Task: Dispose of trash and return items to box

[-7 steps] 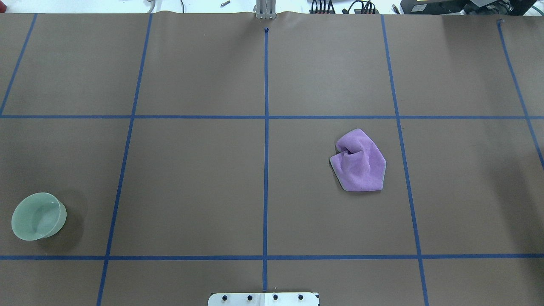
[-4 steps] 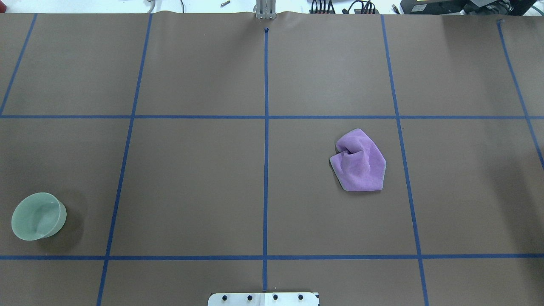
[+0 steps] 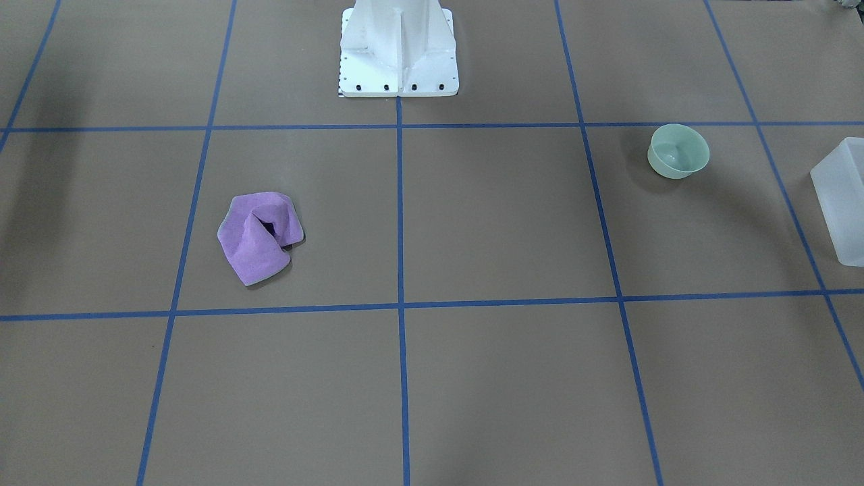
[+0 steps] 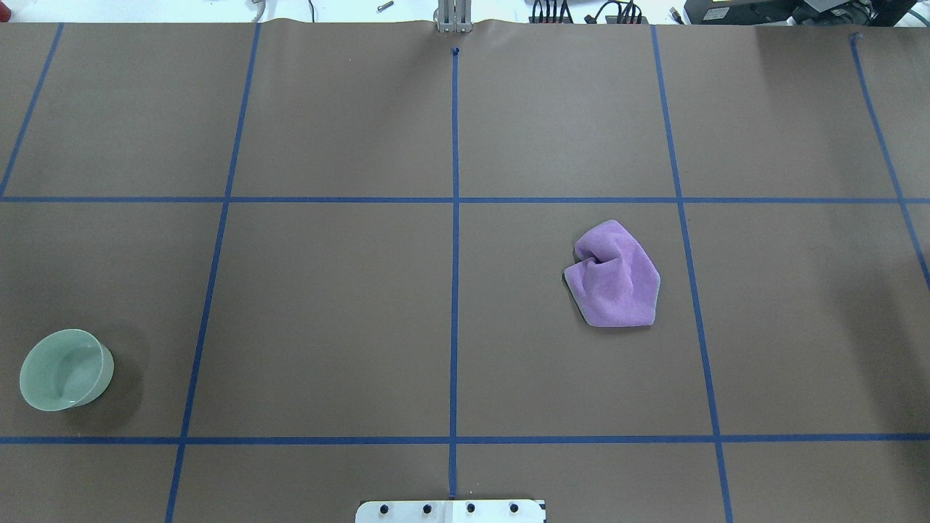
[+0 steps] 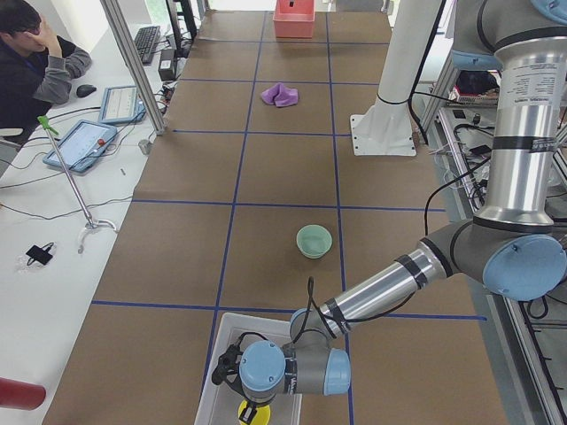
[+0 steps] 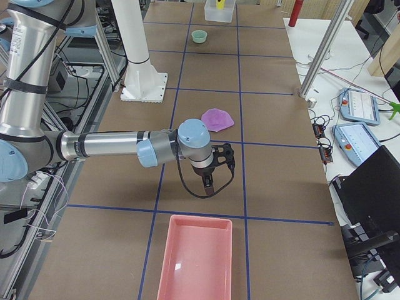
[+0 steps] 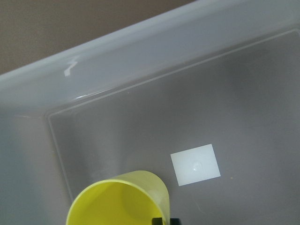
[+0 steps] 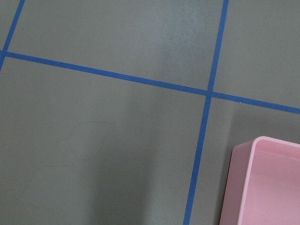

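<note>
Nothing is seen to have moved in the overhead view since the earlier frames. The purple cloth (image 4: 614, 276) is found crumpled right of centre on the tabletop (image 4: 327, 327), and the green bowl (image 4: 65, 369) is found upright at the lower left, both in the same spots as before.

A clear box (image 3: 840, 202) is cut off by the right edge of the front-facing view, well apart from the bowl. In the left side view the box is placed at the bottom of the frame, and the left hand (image 5: 226, 372) is held over it. A yellow cup (image 7: 117, 201) is shown inside the box at the lower edge of the left wrist view, with its mouth turned towards the camera. A white square label (image 7: 195, 164) is stuck on the box floor just beside the cup. Two dark tips are glimpsed at the cup's rim, but it cannot be told whether the left hand is clamped on the cup or parted.

A pink tray (image 6: 197, 256) is laid at the bottom centre of the right side view, with its smooth floor exposed. The right hand (image 6: 224, 156) is held above the tabletop between cloth and tray, touching neither. Whether its fingers are together or apart cannot be told.
</note>
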Action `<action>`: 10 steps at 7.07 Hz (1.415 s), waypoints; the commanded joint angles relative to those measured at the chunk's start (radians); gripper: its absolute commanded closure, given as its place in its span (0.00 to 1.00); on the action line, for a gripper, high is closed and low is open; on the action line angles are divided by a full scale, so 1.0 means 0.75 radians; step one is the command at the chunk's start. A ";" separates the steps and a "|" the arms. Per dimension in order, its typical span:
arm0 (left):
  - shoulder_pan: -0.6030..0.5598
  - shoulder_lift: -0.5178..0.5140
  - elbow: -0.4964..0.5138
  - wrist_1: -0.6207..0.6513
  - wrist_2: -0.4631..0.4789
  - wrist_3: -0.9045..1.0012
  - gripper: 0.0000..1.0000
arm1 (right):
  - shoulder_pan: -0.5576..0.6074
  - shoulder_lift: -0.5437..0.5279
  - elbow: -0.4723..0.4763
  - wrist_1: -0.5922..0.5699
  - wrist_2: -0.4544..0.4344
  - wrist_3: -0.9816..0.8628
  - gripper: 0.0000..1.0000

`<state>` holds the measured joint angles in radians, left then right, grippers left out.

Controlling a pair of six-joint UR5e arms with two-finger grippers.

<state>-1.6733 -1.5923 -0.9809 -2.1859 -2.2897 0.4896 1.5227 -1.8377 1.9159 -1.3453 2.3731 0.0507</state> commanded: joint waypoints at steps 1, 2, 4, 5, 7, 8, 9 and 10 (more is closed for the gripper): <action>0.004 -0.004 -0.072 0.006 -0.003 0.002 0.02 | 0.001 0.000 0.000 0.000 0.000 0.000 0.00; 0.002 -0.006 -0.164 0.079 -0.098 -0.008 0.02 | 0.001 0.000 -0.012 0.000 0.000 0.000 0.00; -0.004 0.065 -0.602 0.467 -0.134 -0.114 0.02 | 0.001 0.000 -0.012 0.000 0.002 0.000 0.00; 0.010 0.177 -0.870 0.543 -0.134 -0.319 0.02 | 0.001 0.000 -0.014 -0.002 0.002 0.002 0.00; 0.205 0.323 -1.207 0.546 -0.132 -0.714 0.02 | 0.001 0.000 -0.020 -0.002 0.000 0.000 0.00; 0.326 0.323 -1.277 0.538 -0.126 -0.882 0.02 | 0.001 0.002 -0.024 -0.002 0.000 0.000 0.00; 0.454 0.323 -1.328 0.532 -0.095 -1.018 0.02 | 0.001 0.002 -0.025 -0.002 0.000 0.002 0.00; 0.587 0.323 -1.349 0.469 -0.040 -1.102 0.02 | 0.001 0.002 -0.025 -0.002 0.000 0.002 0.00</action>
<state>-1.3502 -1.3522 -1.9571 -1.7975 -2.3578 -0.2370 1.5232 -1.8364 1.8982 -1.3468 2.3731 0.0516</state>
